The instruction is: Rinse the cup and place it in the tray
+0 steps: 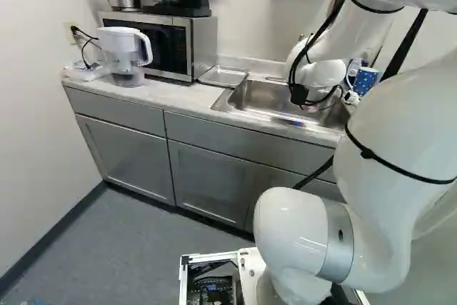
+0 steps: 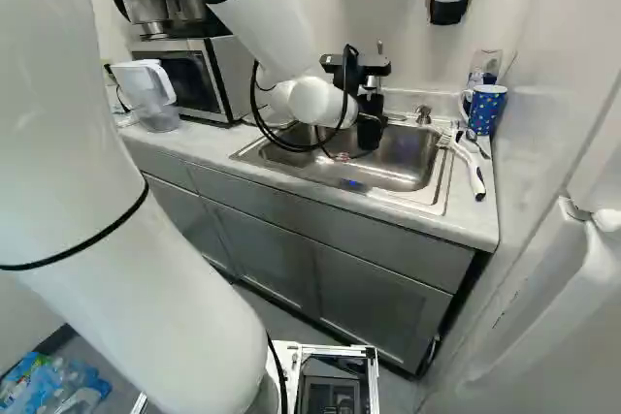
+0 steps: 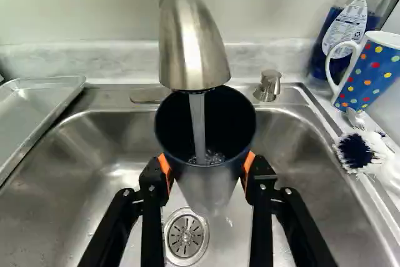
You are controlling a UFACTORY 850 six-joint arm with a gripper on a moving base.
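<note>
White label (image 3: 345,28) on the bottle (image 3: 321,47) beyond the cup (image 3: 209,186), print seemingly blurred

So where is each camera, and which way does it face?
Left base view: behind the arm, on its left, looking down at the sink; arm at right.
Right base view: behind, on its right, likewise; arm at left.
Wrist view: on the wrist, looking along the fingers at the cup under the faucet.
Base views share the sink and microwave.
</note>
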